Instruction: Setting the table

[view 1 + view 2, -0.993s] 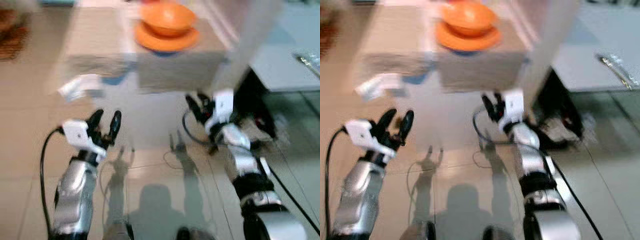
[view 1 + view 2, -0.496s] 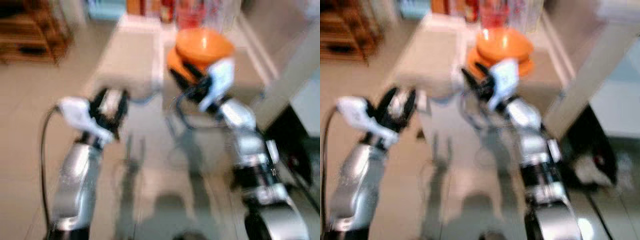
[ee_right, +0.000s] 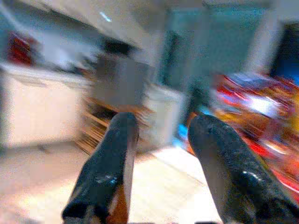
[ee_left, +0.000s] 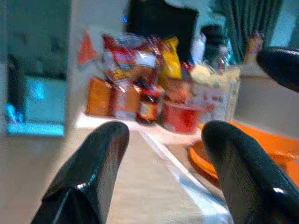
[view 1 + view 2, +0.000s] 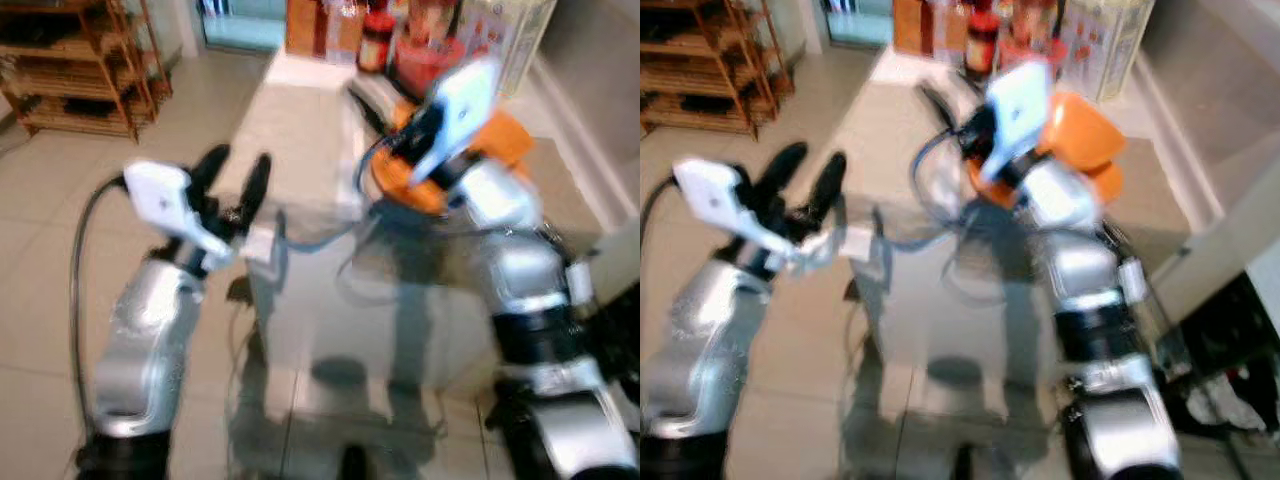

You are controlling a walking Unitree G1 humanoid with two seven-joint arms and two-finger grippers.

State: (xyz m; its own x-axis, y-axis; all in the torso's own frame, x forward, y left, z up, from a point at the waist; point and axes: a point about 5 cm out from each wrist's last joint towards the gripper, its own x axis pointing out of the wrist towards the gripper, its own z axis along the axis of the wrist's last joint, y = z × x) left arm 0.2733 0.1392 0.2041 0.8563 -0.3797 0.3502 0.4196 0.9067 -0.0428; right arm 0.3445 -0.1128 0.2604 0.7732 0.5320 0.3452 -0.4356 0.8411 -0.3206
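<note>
A long pale desk (image 5: pixel 300 130) is stretching away from the robot across a tiled floor (image 5: pixel 60 250), with a wooden shelf rack (image 5: pixel 80 70) standing well off to the left. At the desk's far end a cluster of packets, jars and a red tub (image 4: pixel 180 116) is crowding together. Nearer, on the right half of the desk, an orange bowl (image 5: pixel 1080 130) is sitting on an orange plate (image 4: pixel 205 161), both partly hidden behind the right arm in the head views.

The right claw (image 3: pixel 161 158) is reaching out over the desk beside the bowl, its two black fingers parted by a moderate gap and holding nothing. The left claw (image 5: pixel 232 180) is hovering at the desk's near left edge, fingers spread wide and empty, facing down the desk toward the plate and bowl.

The bowl and plate look rigid, smooth and light, probably plastic or glazed ware, so they are likely slippery and the bowl could slide off the plate if tilted. The safest hold seems to be a pinch over the bowl's rim, or over the plate's rim with the stack kept level. The views are blurred, so finer detail cannot be told.
</note>
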